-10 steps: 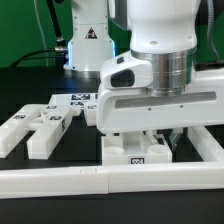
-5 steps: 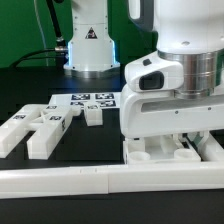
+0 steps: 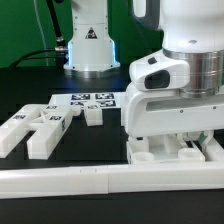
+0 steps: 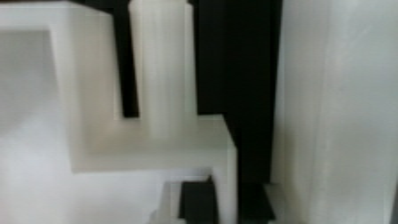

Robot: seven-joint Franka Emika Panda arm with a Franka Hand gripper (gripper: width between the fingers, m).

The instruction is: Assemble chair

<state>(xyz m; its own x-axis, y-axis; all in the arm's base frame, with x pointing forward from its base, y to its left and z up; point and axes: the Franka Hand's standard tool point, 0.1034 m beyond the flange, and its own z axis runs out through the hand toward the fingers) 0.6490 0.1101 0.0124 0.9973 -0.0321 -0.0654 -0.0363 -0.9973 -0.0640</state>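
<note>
My gripper [image 3: 172, 143] is low over the table at the exterior view's right, its fingers mostly hidden by the big white hand. It looks shut on a flat white chair part [image 3: 150, 152] that rests on the table against the white rail. In the wrist view the same white part [image 4: 178, 110] fills the picture very close up, with dark gaps in it, and the dark fingertips [image 4: 214, 200] show at the edge around a white wall. Other loose white chair parts [image 3: 40, 130] lie at the left, and a small white piece [image 3: 92, 115] lies in the middle.
A long white rail [image 3: 60, 182] runs along the front edge and turns up at the right [image 3: 214, 150]. The marker board [image 3: 90, 100] lies at the back middle before the robot's base [image 3: 88, 45]. Black table shows between the parts.
My gripper has moved to the exterior view's right, and the white chair part has gone with it, from the middle to the right end of the rail. The move has slowed since half a second ago.
</note>
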